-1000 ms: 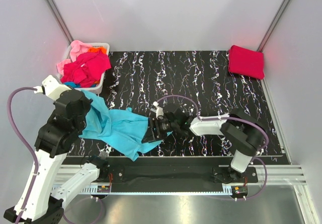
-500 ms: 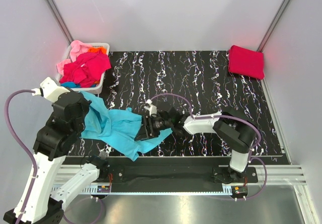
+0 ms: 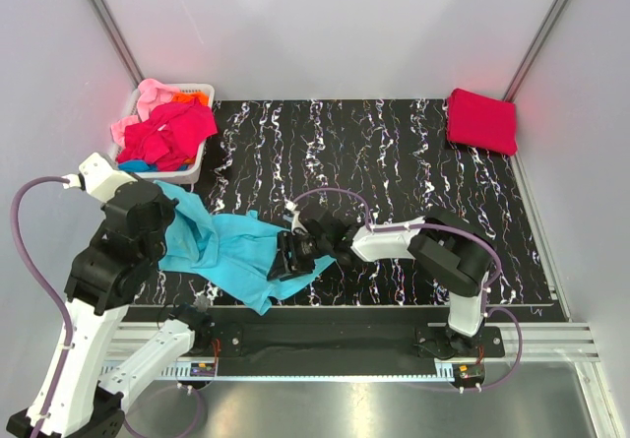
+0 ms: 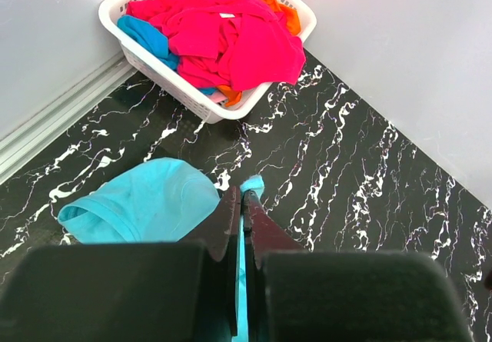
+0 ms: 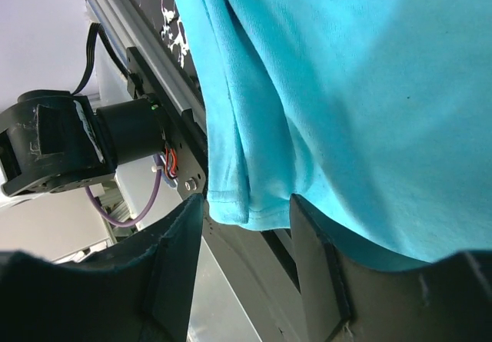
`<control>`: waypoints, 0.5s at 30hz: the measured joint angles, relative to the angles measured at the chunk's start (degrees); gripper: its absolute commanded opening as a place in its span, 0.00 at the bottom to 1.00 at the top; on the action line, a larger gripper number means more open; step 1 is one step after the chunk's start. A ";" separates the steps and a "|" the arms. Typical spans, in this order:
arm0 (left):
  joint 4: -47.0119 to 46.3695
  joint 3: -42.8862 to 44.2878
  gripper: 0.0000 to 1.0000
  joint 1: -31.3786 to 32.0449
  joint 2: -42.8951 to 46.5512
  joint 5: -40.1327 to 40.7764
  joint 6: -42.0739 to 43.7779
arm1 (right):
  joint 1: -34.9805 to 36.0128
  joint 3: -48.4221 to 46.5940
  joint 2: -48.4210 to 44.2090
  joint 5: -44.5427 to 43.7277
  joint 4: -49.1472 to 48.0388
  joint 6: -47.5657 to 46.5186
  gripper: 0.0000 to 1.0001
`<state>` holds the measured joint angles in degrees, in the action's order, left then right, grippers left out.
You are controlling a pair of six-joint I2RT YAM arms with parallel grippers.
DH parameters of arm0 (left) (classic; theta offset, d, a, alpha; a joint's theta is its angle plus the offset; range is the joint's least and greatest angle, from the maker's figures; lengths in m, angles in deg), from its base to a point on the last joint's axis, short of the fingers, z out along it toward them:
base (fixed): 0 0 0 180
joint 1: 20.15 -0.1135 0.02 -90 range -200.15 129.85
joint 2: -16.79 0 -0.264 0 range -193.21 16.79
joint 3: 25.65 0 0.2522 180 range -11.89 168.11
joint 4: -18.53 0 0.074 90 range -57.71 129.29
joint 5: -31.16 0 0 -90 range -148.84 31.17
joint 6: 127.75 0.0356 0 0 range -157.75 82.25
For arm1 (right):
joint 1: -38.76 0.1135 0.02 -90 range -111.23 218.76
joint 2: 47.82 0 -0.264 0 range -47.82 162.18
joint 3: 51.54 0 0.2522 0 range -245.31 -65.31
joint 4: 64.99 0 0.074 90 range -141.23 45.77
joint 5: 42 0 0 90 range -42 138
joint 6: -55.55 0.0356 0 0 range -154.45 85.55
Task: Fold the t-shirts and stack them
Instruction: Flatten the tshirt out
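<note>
Turquoise t-shirt (image 3: 228, 248) in left gripper (image 4: 241, 197)

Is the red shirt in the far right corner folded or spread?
Folded: the red shirt lies as a compact, neat rectangle, no sleeves showing.

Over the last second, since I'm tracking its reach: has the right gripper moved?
Yes. The right gripper slid left over the turquoise t-shirt, away from the folded red t-shirt.

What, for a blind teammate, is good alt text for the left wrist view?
The left claw, shut on a strip of the turquoise t-shirt, hangs over the black marbled table. Beyond it, a white basket holds heaped pink, blue and orange t-shirts.
</note>
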<state>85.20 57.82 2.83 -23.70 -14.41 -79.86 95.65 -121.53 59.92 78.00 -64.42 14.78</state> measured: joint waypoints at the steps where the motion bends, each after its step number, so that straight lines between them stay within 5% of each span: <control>1: 0.09 0.00 0.00 0.00 0.00 0.00 0.00 | 0.07 -0.02 0.00 -0.09 0.07 0.00 0.55; 15: 0.35 0.00 0.00 0.00 0.66 0.79 0.02 | 2.01 -2.82 0.22 -0.44 3.67 0.26 0.53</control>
<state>85.55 57.82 2.83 -23.04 -13.62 -79.84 97.66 -124.35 60.14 77.56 -60.75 15.05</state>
